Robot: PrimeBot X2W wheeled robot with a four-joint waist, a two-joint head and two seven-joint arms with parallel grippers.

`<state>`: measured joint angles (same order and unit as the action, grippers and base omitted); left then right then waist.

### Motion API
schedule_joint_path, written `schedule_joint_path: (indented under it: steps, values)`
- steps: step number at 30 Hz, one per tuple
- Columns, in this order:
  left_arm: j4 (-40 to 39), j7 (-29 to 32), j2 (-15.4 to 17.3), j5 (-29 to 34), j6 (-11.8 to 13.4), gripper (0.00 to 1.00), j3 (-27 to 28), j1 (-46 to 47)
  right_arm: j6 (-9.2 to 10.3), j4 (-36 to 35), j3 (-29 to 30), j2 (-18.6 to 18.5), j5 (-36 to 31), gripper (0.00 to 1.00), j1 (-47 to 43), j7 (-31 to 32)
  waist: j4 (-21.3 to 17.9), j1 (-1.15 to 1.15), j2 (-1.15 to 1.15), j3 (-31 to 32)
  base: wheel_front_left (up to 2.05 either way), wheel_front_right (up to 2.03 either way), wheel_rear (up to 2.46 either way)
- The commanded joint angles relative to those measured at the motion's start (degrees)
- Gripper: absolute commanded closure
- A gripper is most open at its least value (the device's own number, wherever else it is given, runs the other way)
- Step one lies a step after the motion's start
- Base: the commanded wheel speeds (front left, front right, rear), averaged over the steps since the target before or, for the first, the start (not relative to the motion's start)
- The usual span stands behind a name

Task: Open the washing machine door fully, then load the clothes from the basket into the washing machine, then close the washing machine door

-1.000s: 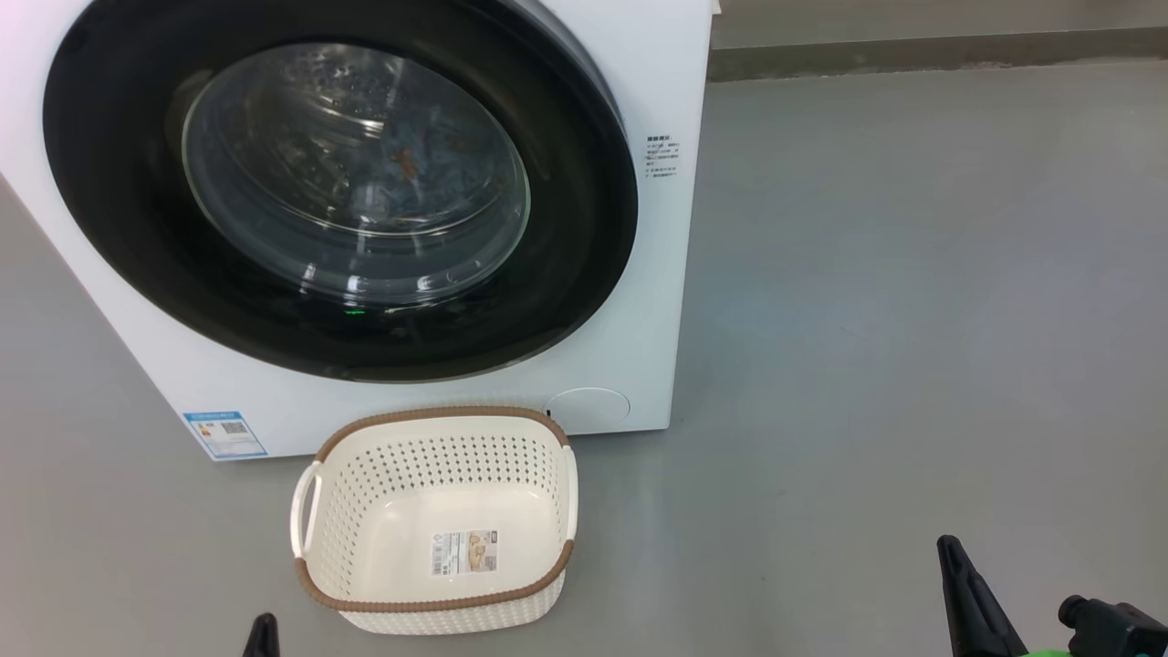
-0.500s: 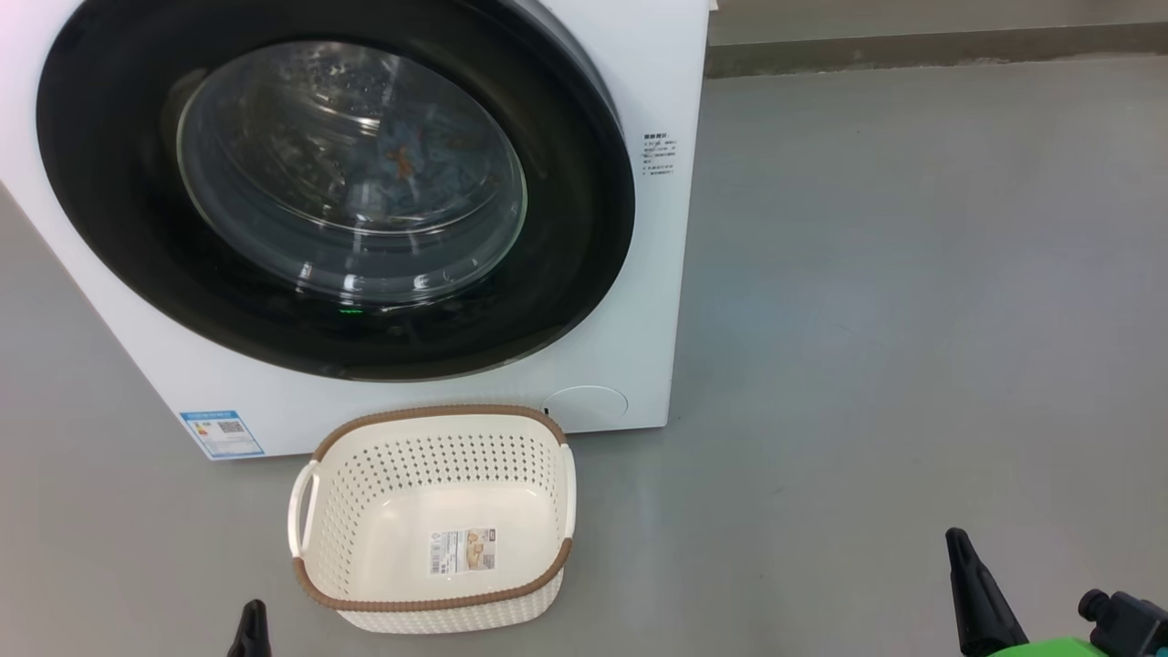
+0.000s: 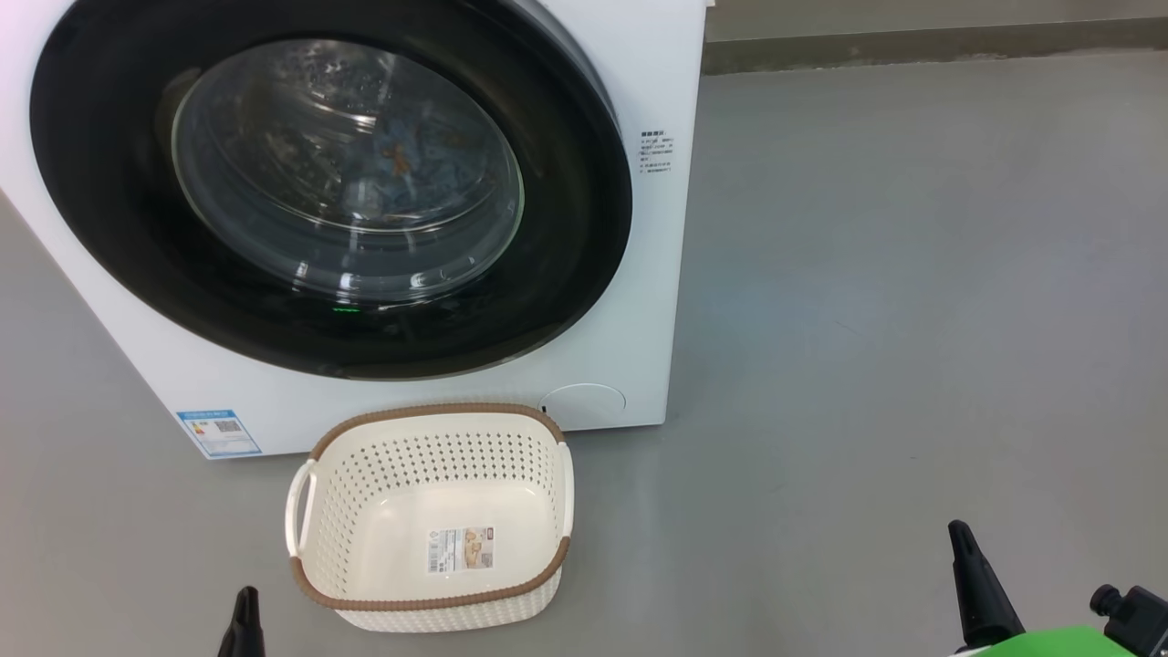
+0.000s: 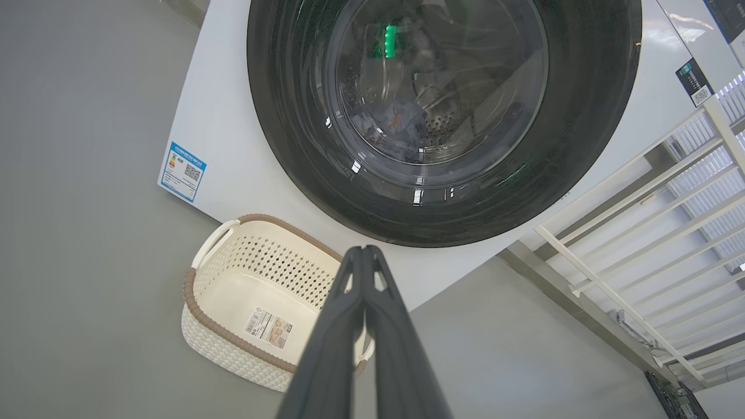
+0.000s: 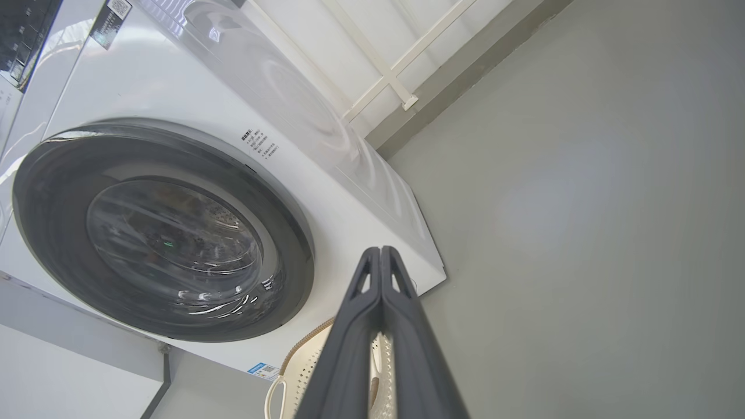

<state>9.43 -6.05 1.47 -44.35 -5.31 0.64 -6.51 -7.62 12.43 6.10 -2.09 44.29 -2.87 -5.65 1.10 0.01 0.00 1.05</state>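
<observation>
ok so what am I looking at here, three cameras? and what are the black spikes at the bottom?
Three cameras on one wheeled, two-armed robot. The head view looks down at a washing machine on a grey floor, its round door closed, blue clothes visible through the glass. An empty basket sits on the floor in front. The black spikes are the fingers: left gripper lower left, right gripper lower right. The other two pictures come from cameras on each wrist, looking along those fingers. Both grippers are shut, fingers pressed together, holding nothing.
</observation>
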Motion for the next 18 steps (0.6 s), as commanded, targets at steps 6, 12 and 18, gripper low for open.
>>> schedule_joint_path:
  steps: [6, 12, 18]
  values:
    - [-0.37, 1.31, 1.12, -5.74, -0.81, 1.0, 1.53, 3.4, 0.06, -0.95, -0.31, -0.51, 6.16, 1.0, 3.31, 1.28, -0.11, -0.01, 0.0, -0.12, 0.0, 0.0, 0.0]
    - [0.01, 2.12, 1.19, -9.07, -0.92, 1.0, 1.8, 4.11, 0.06, -0.75, -0.25, -0.53, 9.4, 1.0, 3.75, 2.13, -0.19, -0.01, 0.0, -0.21, 0.0, 0.0, 0.0]
    - [0.47, 3.1, 1.28, -13.04, -1.04, 1.0, 2.13, 4.97, 0.07, -0.52, -0.17, -0.56, 13.27, 1.0, 4.29, 3.14, -0.28, -0.01, 0.0, -0.31, 0.0, 0.0, 0.0]
